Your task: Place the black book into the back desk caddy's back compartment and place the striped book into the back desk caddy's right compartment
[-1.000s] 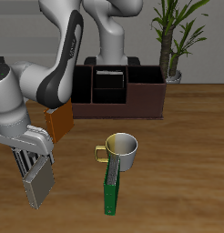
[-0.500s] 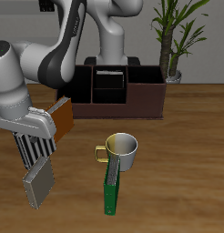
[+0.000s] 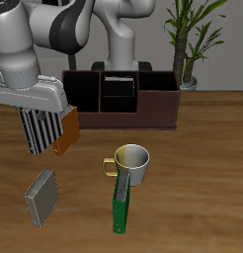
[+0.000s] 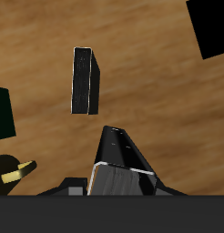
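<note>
Tabletop [image 3: 207, 148]: gripper [image 3: 40, 133], clamped on the striped book [image 3: 37, 130], has risen (grey book [image 3: 40, 198] left behind); caddy [image 3: 158, 107] at two o'clock.

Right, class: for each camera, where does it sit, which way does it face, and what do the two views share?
Exterior: in front, above the table, facing the back desk caddy; shows the arm and gripper holding the striped book.
Wrist: on the gripper, looking down at the table and a dark book; the gripper shows large at the bottom.
Shared: the mug.
</note>
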Tool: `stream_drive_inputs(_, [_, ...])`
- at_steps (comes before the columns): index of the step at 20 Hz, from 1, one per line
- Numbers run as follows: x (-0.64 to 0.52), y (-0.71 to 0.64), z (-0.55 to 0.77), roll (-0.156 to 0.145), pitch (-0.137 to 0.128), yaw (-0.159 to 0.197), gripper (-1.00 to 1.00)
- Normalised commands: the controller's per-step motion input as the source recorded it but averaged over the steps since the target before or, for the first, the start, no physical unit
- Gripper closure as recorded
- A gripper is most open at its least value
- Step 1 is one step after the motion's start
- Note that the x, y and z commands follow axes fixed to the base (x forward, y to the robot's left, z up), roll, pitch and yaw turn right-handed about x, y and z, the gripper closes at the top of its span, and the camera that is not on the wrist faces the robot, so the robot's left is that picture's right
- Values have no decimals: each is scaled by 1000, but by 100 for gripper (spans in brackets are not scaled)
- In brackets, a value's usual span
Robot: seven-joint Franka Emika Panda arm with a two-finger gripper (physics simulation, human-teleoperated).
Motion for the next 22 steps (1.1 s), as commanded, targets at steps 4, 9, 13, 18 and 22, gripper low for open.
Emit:
stream_drive_inputs(4, [-568,429,521,72,-49,50,100])
stream_drive_inputs(9, [-392,269,255,39,-13,14,100])
stream_drive_inputs(13, [-437,329,258,16,-14,35,100])
stream_drive_inputs(18, [-432,388,330,29,-39,35,100])
stream_drive_inputs(22, [-344,335,244,-22,-10,7,100])
